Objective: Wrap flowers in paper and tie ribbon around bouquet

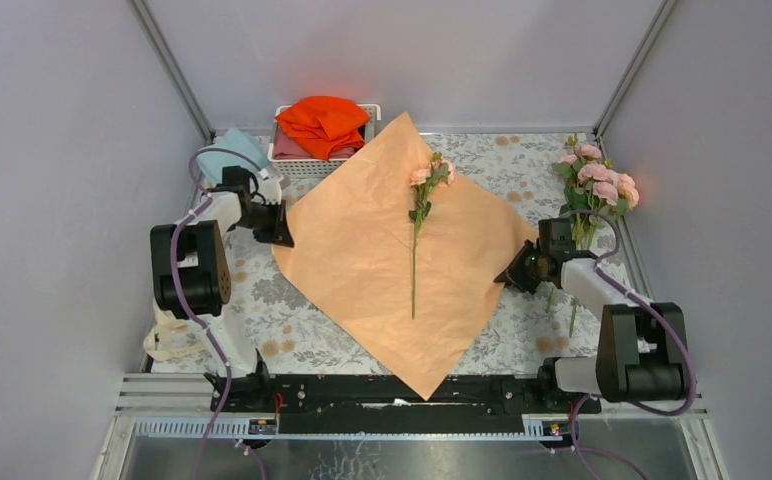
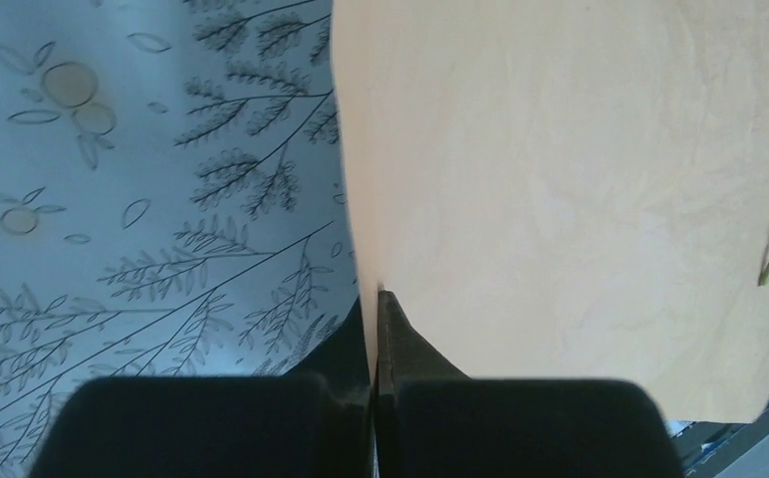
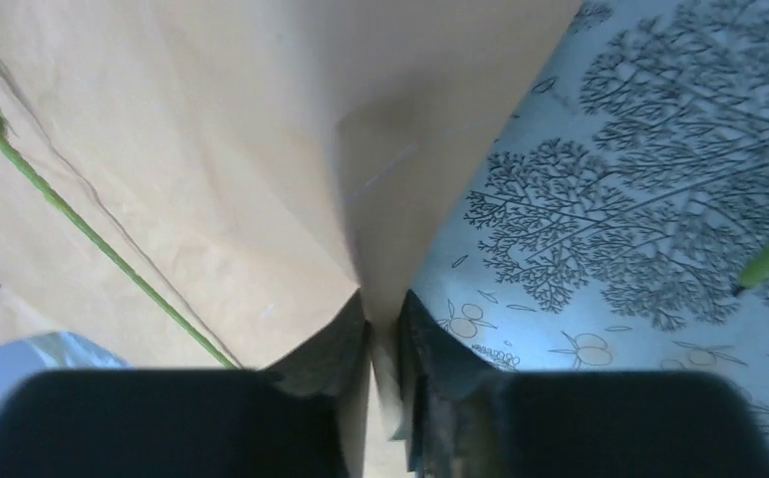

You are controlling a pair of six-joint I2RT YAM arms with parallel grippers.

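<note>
The paper point(image 1: 382, 280) lies cornerwise mid-tabletop point(image 1: 292, 335), with one flower point(image 1: 417, 225) on it, blooms to the rear. Its left corner sits between the left fingers point(image 1: 278, 228), its right corner between the right fingers point(image 1: 518, 272). Behind it is a basket point(image 1: 307, 168) holding cloth point(image 1: 322, 122) — a bunch point(image 1: 594, 185) stands rear right, ribbon point(image 1: 167, 340) near left.

Left end effector point(image 1: 284, 236), right end effector point(image 1: 511, 276): both clamped.

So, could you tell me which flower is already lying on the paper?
The single pink flower lying in the middle of the paper, bloom at the far end. The other flowers stand bunched at the far right, off it.
</note>
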